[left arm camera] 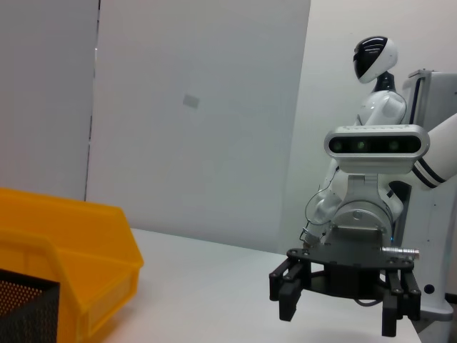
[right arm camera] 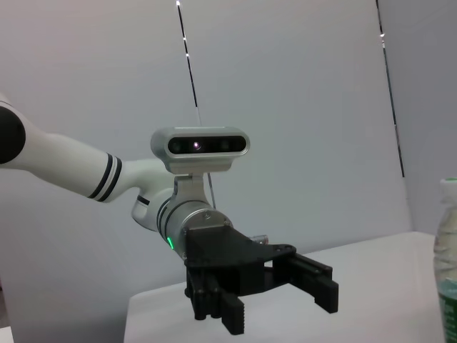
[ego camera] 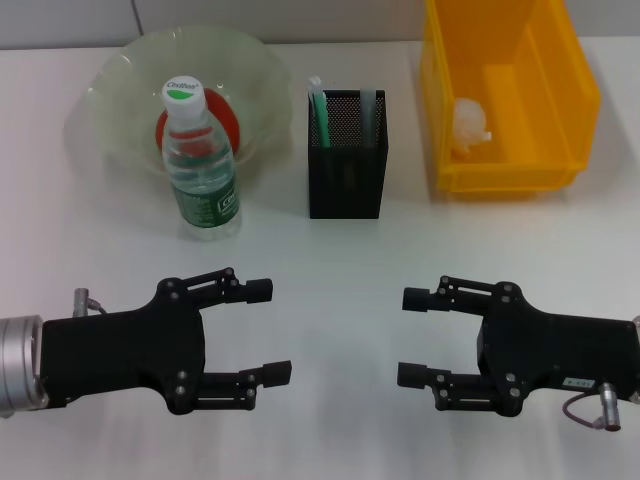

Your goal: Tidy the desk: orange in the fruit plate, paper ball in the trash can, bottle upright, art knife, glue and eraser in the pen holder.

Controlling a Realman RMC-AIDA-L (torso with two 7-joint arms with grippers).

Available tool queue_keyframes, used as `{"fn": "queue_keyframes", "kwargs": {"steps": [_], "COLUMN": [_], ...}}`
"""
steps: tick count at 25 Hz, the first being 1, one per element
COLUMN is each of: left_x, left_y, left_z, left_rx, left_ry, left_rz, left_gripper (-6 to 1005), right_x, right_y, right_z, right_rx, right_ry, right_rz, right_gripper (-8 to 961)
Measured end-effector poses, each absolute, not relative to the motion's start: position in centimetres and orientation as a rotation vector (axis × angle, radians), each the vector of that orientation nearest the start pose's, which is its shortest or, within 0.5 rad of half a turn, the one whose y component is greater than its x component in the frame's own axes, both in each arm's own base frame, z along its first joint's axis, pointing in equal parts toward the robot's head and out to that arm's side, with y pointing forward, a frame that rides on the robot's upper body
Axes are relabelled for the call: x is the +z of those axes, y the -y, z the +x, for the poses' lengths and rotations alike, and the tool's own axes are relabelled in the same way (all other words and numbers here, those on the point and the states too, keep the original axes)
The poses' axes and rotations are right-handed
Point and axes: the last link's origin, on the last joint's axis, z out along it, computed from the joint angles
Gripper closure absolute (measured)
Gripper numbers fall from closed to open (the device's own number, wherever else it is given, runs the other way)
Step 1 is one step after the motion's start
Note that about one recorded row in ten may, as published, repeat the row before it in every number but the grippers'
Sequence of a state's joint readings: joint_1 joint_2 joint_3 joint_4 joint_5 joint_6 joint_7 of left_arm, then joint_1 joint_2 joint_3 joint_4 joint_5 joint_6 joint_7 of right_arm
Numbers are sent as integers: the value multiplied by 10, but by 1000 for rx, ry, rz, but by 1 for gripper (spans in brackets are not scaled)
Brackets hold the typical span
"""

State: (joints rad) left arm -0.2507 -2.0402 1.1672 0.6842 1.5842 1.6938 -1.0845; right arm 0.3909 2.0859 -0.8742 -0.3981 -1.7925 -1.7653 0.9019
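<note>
The orange (ego camera: 228, 112) lies in the pale green fruit plate (ego camera: 105, 95) at the back left of the desk (ego camera: 330, 260). Just in front of the plate the bottle (ego camera: 201, 170) stands upright, white cap on top; its side also shows in the right wrist view (right arm camera: 448, 264). From the black mesh pen holder (ego camera: 347, 170) stick out the mint-green art knife (ego camera: 318, 108) and the grey glue (ego camera: 369, 103). The eraser is hidden. Inside the yellow trash can (ego camera: 515, 95) rests the paper ball (ego camera: 469, 126). My left gripper (ego camera: 270, 332) and right gripper (ego camera: 410, 337) hover low near the front, facing each other, both open and empty.
The left wrist view shows the right gripper (left arm camera: 343, 307) across the white tabletop, with the trash can (left arm camera: 68, 243) and a corner of the pen holder (left arm camera: 21, 307) nearer. The right wrist view shows the left gripper (right arm camera: 278, 304).
</note>
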Motion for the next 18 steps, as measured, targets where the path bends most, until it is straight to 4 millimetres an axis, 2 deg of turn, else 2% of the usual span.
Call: {"fn": "queue_keyframes", "kwargs": {"steps": [18], "left_x": [-20], "left_y": [-238], "left_z": [-278], "left_rx": [-920], "left_ry": [318], "left_rz": [-2840], "left_gripper": [157], "right_x": [-44], "right_y": [-246], "right_z": [262], "right_rx": [1109], "right_ry": [-287], "right_rz": [-2808], "right_gripper": [212]}}
